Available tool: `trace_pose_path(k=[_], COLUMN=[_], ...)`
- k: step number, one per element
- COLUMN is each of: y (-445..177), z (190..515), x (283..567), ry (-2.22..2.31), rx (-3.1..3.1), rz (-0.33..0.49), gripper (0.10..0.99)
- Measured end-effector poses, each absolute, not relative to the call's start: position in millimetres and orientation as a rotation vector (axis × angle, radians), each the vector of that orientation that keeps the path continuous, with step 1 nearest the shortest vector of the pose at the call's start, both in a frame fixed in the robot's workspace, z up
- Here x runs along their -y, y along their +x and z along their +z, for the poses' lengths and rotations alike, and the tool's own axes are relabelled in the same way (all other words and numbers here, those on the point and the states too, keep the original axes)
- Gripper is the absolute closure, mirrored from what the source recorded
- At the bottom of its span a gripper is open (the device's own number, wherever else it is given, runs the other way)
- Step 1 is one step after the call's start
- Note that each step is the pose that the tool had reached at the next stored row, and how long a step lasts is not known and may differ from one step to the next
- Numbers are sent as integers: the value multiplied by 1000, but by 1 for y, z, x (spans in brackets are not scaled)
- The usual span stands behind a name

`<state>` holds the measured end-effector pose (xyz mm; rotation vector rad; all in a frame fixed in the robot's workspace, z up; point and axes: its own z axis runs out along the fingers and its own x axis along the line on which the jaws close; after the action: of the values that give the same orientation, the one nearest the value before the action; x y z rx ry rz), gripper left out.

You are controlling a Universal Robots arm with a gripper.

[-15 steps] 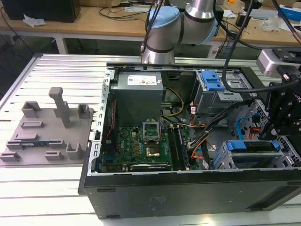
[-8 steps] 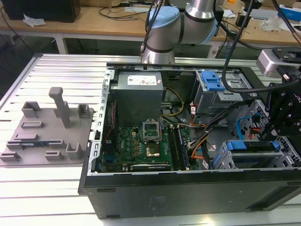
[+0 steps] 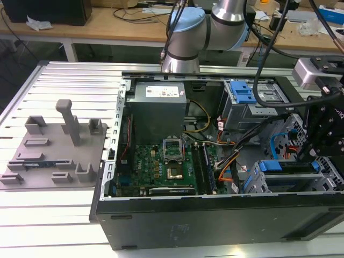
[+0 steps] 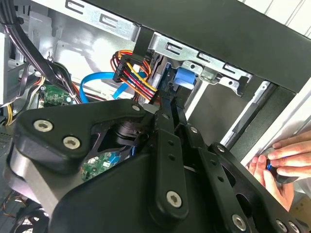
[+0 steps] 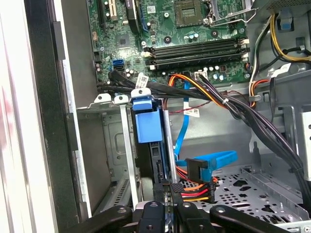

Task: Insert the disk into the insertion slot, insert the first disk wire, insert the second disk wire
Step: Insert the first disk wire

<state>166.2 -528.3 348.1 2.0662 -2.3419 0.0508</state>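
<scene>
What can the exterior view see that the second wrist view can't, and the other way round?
The exterior view adds the grey tray beside the computer case and the arm's big joint. The second wrist view adds a person's hand by the case's edge. Both share the case and the orange and yellow wires inside.

Insertion slot (image 5: 114,145): bare grey sheet metal, dull and smooth. Disk (image 5: 146,124) standing in the slot: caddy of glossy bright blue plastic. Gripper (image 5: 168,190) at the slot: matt black links with bright metal screw heads; wires (image 5: 194,191) beside the slot carry smooth, coloured plastic sheathing.
</scene>
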Motion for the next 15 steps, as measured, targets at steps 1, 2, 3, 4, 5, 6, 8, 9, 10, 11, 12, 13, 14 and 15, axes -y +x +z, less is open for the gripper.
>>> trace_pose_path(k=[1, 2, 3, 4, 5, 6, 8, 9, 10, 11, 12, 13, 14, 15], y=[166, 166, 166, 166, 166, 166, 166, 166, 166, 166, 166, 166, 166, 166], z=[348, 347, 347, 347, 347, 347, 347, 347, 347, 347, 347, 346, 346, 346], x=[528, 528, 528, 528, 529, 529, 529, 529, 529, 529, 529, 529, 529, 529], ry=[2066, 2066, 2066, 2065, 2064, 2063, 2058, 2057, 2056, 2055, 2054, 2053, 2052, 2052], rx=[2342, 2342, 2342, 2342, 2342, 2344, 2346, 2347, 2348, 2348, 2348, 2348, 2348, 2348], rz=[51, 52, 52, 52, 52, 52, 54, 54, 55, 56, 57, 57, 58, 59], gripper=[922, 922, 922, 922, 922, 922, 922, 922, 922, 922, 922, 922, 922, 922])
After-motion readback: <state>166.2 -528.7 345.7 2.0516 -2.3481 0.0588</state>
